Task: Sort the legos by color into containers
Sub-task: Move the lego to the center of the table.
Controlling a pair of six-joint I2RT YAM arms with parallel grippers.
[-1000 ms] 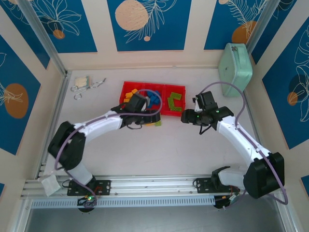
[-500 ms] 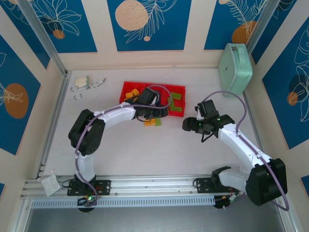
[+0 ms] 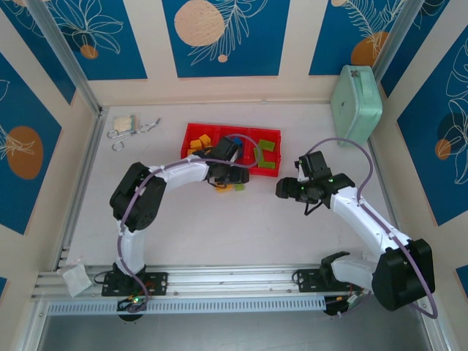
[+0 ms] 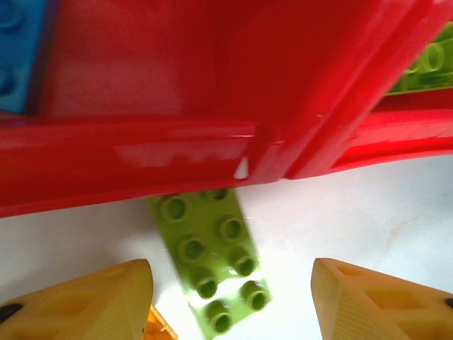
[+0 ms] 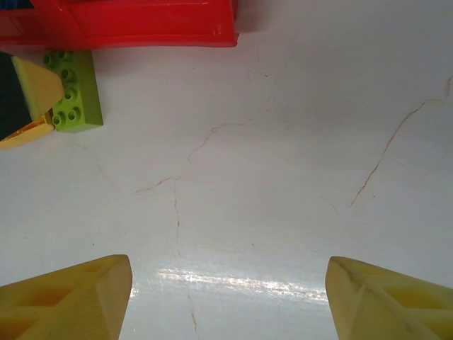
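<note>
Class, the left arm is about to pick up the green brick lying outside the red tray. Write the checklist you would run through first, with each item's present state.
1. Green brick between the left end effector's fingers: ok.
2. Fingers clear of the brick's sides: ok, gaps on both sides.
3. Brick free of the red tray: not ok, its far end meets the tray's wall.
4. Orange brick near one finger out of the way: cannot tell, mostly cut off.
5. Right end effector open, over bare table: ok.
</note>
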